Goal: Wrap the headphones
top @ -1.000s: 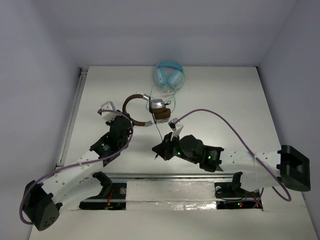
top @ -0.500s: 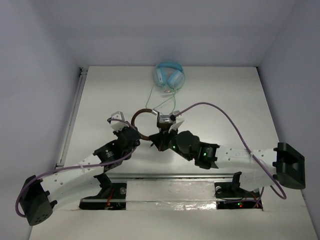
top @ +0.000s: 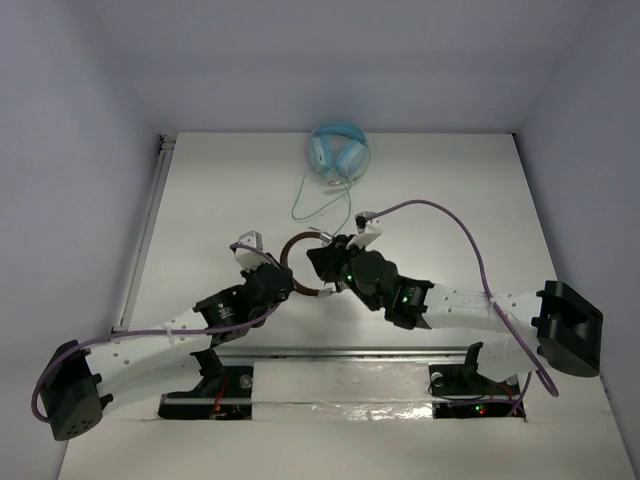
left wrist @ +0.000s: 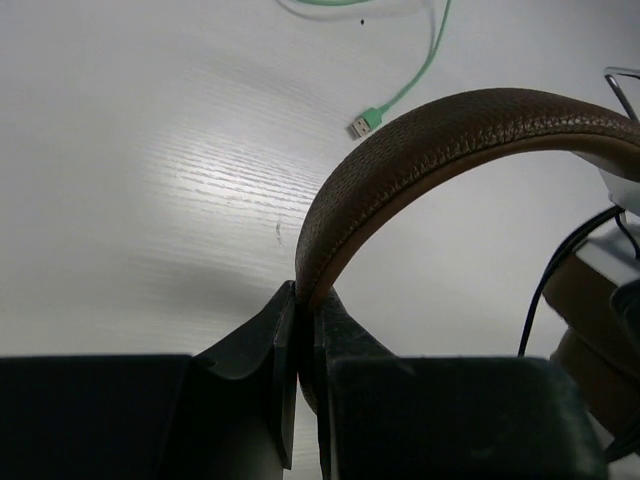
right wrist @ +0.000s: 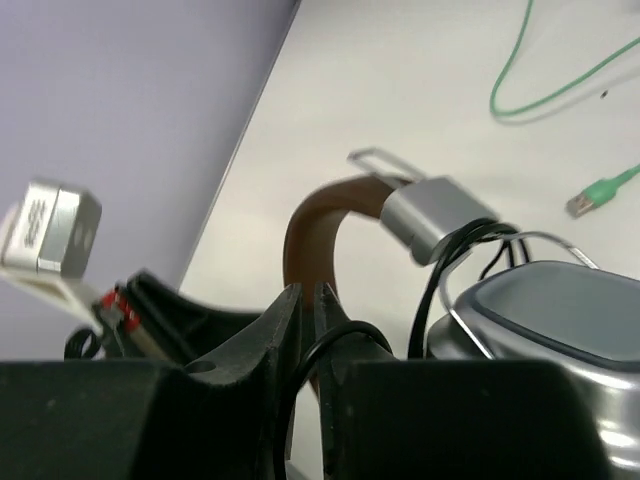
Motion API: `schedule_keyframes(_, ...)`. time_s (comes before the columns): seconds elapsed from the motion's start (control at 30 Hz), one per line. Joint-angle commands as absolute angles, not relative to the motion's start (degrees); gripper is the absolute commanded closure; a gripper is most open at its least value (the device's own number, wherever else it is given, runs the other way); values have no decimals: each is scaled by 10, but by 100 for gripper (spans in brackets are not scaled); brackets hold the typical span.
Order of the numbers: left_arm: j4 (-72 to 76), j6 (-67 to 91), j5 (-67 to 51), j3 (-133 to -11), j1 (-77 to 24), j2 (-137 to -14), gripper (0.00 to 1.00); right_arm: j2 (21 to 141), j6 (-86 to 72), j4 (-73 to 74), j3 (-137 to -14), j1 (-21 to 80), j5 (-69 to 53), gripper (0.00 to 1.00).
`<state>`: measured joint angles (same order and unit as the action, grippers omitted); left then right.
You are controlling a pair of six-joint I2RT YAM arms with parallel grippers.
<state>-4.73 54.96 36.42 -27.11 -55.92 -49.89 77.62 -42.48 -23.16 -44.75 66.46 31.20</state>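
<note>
The brown headphones are held between my two grippers at the table's middle. My left gripper is shut on the brown headband, seen in the left wrist view. My right gripper is shut on the thin dark cable, which loops out between its jaws in the right wrist view. The cable also winds round the silver earcup hinge. A silver earcup sits close at the right of that view. The cushions are mostly hidden.
Light blue headphones lie at the back of the table, their pale green cable trailing toward my grippers, its plug near the headband. A metal rail runs along the table's left edge.
Both grippers have moved together toward the table's middle, carrying the brown headphones nearer. The right gripper swung toward the table's back and slightly up with the cable; the headband now stands between the two grippers.
</note>
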Motion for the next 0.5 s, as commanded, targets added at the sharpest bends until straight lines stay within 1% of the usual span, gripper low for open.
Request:
schedule_keyframes(0.0,-35,591,324,-277,-565,-492,100,754,-448,-305,-447,625,338,84)
schedule_keyframes(0.13,-45,591,315,-282,-565,-492,100,746,-467,-323,-435,586,292,80)
schedule_keyframes(0.2,-48,591,312,-284,-565,-497,100,746,-471,-332,-431,579,273,75)
schedule_keyframes(0.3,-49,592,302,-286,-565,-504,100,750,-479,-334,-433,569,243,73)
schedule_keyframes(0.33,-54,593,295,-287,-565,-507,100,751,-482,-336,-433,569,231,69)
schedule_keyframes(0.47,-64,596,281,-293,-565,-516,100,762,-490,-345,-433,557,204,66)
